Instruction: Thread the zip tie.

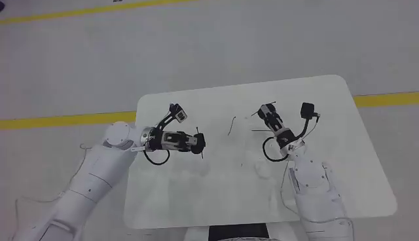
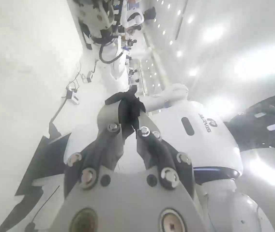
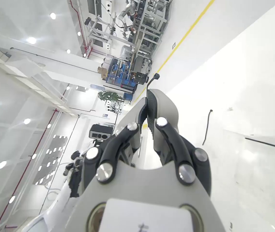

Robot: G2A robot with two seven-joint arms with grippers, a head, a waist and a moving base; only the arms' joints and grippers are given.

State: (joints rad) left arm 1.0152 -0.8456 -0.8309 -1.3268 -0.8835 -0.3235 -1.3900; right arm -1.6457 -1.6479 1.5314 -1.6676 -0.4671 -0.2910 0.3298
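We noted a white surface (image 1: 196,202). The right gripper (image 3: 148,103) had its jaws pinching the zip tie (image 3: 152,78), head poking past their tips. The left gripper (image 2: 129,115) had jaws pressed together on a thin black strip (image 1: 202,153). A loose tie (image 1: 231,126) lay between both jaws.

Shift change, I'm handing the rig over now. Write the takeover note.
Left gripper: shut on a thin black strip, likely another tie.
Right gripper: shut on a zip tie, its head poking past the fingertips.
On the table: a loose zip tie between the arms, a second strip nearer the right arm.
Done: both arms hold ties, well apart.
To do: nothing threaded yet; bring tail to head.
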